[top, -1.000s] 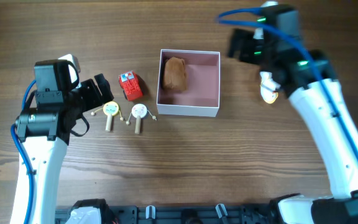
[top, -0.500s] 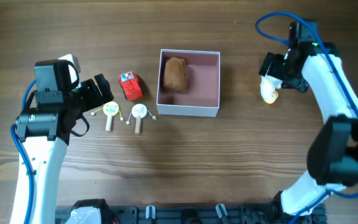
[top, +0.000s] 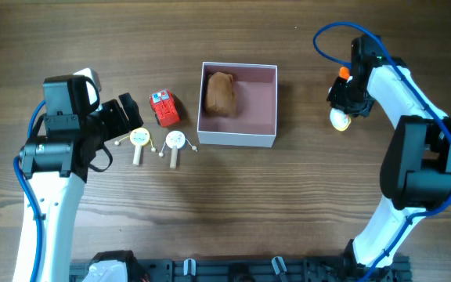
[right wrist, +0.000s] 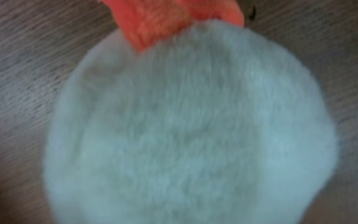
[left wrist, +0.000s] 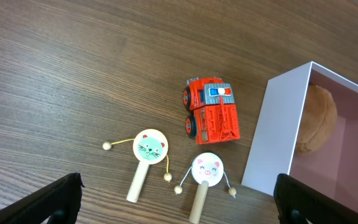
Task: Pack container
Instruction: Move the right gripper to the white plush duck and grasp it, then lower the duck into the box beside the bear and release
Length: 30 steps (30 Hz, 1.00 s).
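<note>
If the right claw [top: 343,106] closes off-centre, the fluffy toy [top: 337,121] may slip.
Spread or pinching, I cannot tell.

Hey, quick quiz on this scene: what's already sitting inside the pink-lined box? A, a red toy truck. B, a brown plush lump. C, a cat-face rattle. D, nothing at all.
B: the brown plush toy lies inside the container, while the red truck, the teal rattle and the white rattle lie outside it.
</note>
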Motion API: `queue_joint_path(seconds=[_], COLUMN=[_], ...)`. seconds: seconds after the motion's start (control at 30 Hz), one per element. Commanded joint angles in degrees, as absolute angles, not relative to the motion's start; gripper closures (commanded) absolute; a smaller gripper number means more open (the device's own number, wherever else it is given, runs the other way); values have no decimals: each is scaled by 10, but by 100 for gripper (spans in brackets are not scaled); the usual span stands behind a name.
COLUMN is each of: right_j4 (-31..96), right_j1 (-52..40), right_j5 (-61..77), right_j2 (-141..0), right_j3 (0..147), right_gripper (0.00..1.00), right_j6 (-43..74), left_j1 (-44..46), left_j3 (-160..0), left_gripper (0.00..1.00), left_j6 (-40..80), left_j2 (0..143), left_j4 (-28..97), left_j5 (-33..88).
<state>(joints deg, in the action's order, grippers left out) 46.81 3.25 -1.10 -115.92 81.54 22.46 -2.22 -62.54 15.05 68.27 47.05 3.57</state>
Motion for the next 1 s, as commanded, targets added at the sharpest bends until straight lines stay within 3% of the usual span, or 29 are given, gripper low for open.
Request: queue_joint_path(seconds=[0.0, 0.1, 0.3, 0.53, 0.97], right_j4=[474, 474, 449, 435, 369], right_j1=[7, -29, -152, -249, -265], right_j5=[32, 71, 83, 9, 23], right_j2=[-1079, -1013, -899, -946, -1139], right_j3=[829, 832, 832, 828, 828], right_gripper=[80, 96, 96, 96, 83], right_j6=[226, 227, 260, 335, 344], left_j1=[-25, -25, -25, -25, -25], left_j3=[-637, -637, -637, -637, -637], left_gripper=[0, 0, 0, 0, 0], left_j6=[137, 137, 137, 137, 137], left_j2=[683, 683, 683, 683, 683], left_j4=[470, 470, 470, 470, 470], left_j5=[45, 45, 45, 45, 45])
